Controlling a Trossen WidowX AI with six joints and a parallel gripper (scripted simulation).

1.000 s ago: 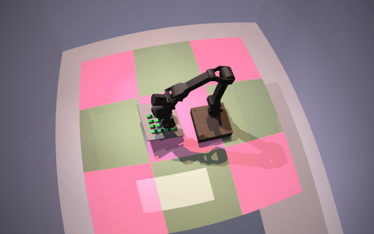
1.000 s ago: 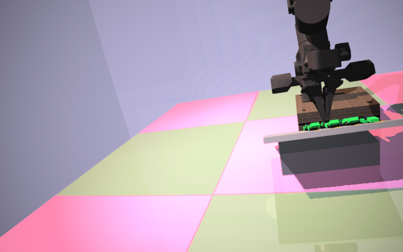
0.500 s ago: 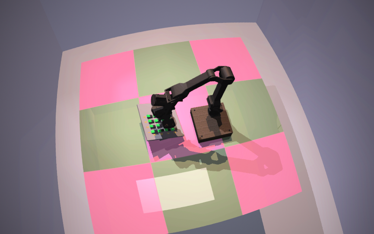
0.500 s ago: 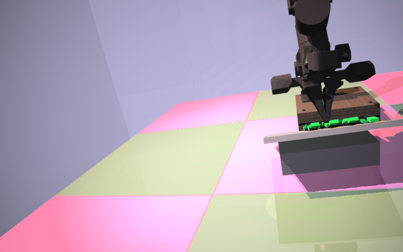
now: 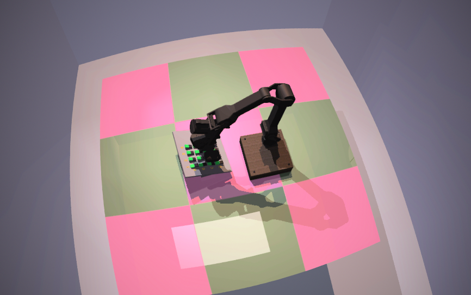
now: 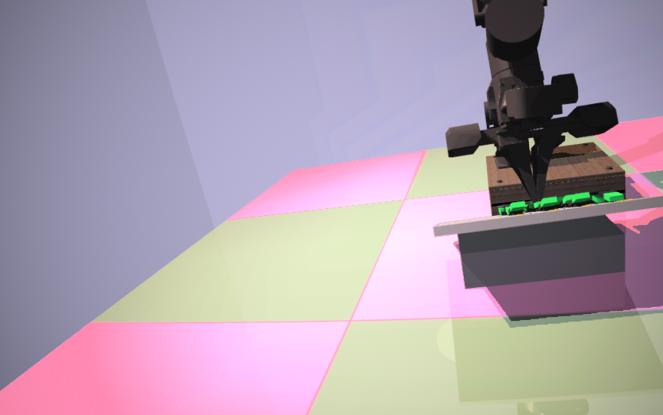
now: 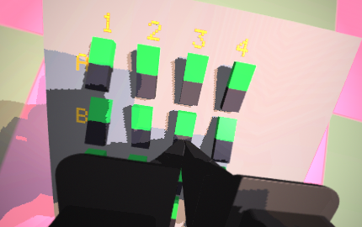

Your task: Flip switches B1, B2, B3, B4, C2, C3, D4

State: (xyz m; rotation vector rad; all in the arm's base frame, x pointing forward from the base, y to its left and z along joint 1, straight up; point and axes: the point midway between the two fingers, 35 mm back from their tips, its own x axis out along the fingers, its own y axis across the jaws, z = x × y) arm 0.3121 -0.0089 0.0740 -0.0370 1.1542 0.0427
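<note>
The grey panel carries rows of green-and-dark switches. My gripper is shut and empty. Its tips are at the near, dark end of switch B3, touching it or very close above. That dark end is mostly hidden. Switches B1, B2 and B4 show green far halves and dark near halves. A1, A2, A3 and A4 stand beyond. Rows C and D are mostly hidden behind the fingers in the wrist view.
The arm's wooden base stands on the near side of the panel. The panel rests on a dark block. The arm's shadow falls across the panel's left part in the wrist view.
</note>
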